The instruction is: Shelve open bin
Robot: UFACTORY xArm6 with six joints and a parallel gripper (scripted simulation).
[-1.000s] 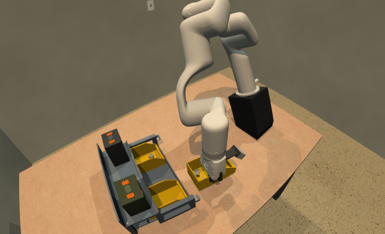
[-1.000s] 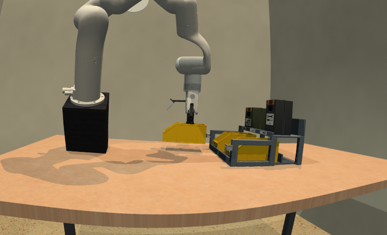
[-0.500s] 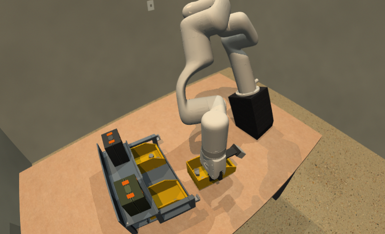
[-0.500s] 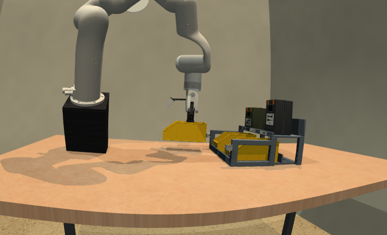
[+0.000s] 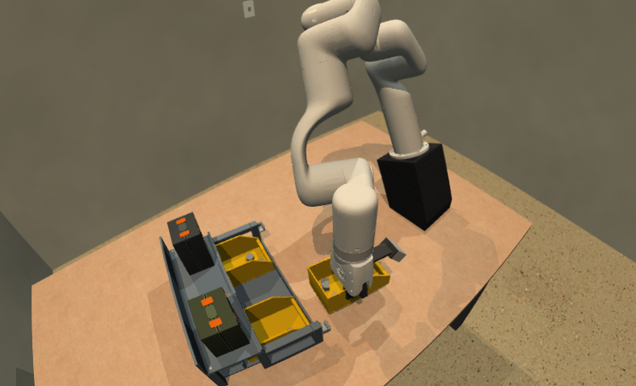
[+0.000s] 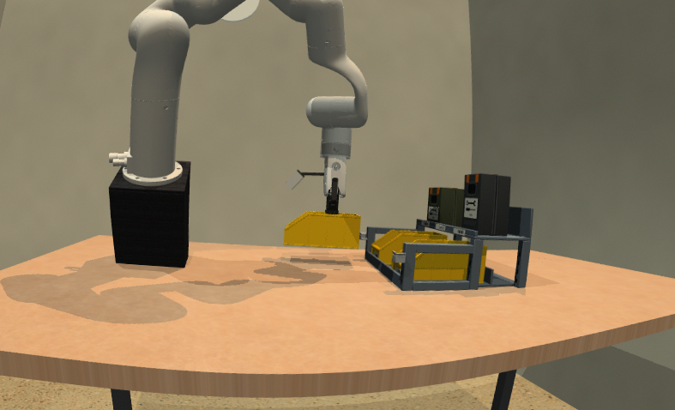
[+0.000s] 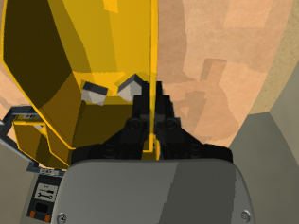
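Observation:
The yellow open bin (image 5: 342, 287) hangs level a little above the table, to the right of the grey shelf (image 5: 243, 297). My gripper (image 5: 361, 291) is shut on the bin's thin side wall near its upper rim. In the side view the bin (image 6: 322, 230) floats clear of the table under the gripper (image 6: 333, 206), left of the shelf (image 6: 447, 244). In the wrist view the wall runs between my fingers, and two grey parts (image 7: 114, 92) lie inside the bin (image 7: 81, 57). Two yellow bins (image 5: 243, 258) (image 5: 275, 316) stand on the shelf with a free gap (image 5: 260, 287) between them.
A black box (image 5: 190, 241) and a green box (image 5: 216, 320) stand on the shelf's upper board behind the bins. The arm's black pedestal (image 5: 415, 184) stands at the back right. The table edge runs well in front of the shelf.

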